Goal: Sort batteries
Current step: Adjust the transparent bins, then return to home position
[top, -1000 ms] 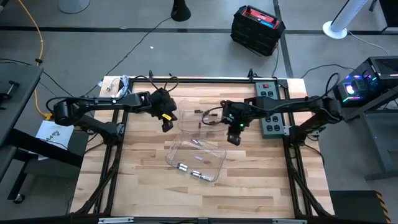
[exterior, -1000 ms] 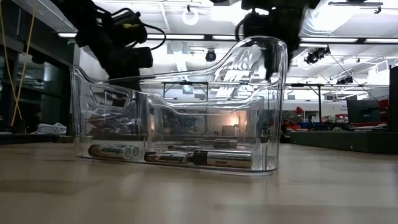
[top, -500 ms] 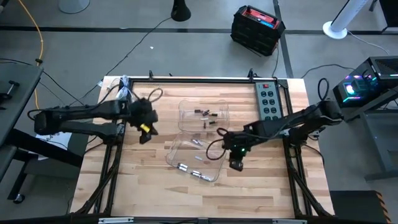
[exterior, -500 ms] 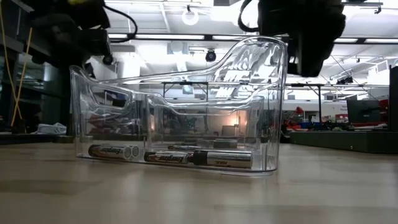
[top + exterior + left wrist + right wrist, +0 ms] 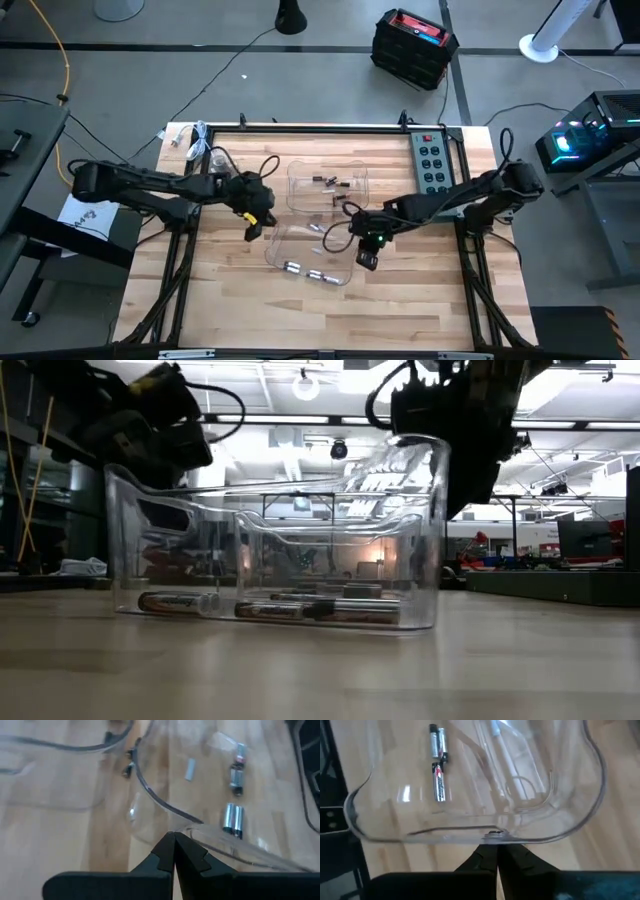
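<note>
Two clear trays stand on the wooden table: a far tray (image 5: pixel 328 188) holding small dark batteries (image 5: pixel 338 184), and a near tray (image 5: pixel 312 255) with batteries lying on its floor (image 5: pixel 318 278) (image 5: pixel 300 612) (image 5: pixel 439 782) (image 5: pixel 232 815). My left gripper (image 5: pixel 254 224) (image 5: pixel 174 836) is shut at the near tray's left side. My right gripper (image 5: pixel 365 256) (image 5: pixel 497 845) is shut at its right side. In the low view both arms show dark above the tray's two ends. My left gripper meets the near tray's left corner rim (image 5: pixel 192 829) with its shut fingertips, coming slanted down from the table's left; nothing lies between the fingers. My right gripper sets its shut fingertips against the rim of the tray's right wall (image 5: pixel 492 834), coming from the table's right, fingers across the wall. The tray stands flat on the table.
A grey power strip (image 5: pixel 435 165) lies along the table's far right edge. Cables (image 5: pixel 215 155) trail at the far left corner. Bare wood stretches along the near edge (image 5: pixel 320 320).
My left gripper has swung from the far tray out to the table's left, then back right and nearer, to the near tray's left corner. My right gripper has moved from beside the far tray toward the near edge, to the near tray's right wall. The near tray has shifted slightly left.
</note>
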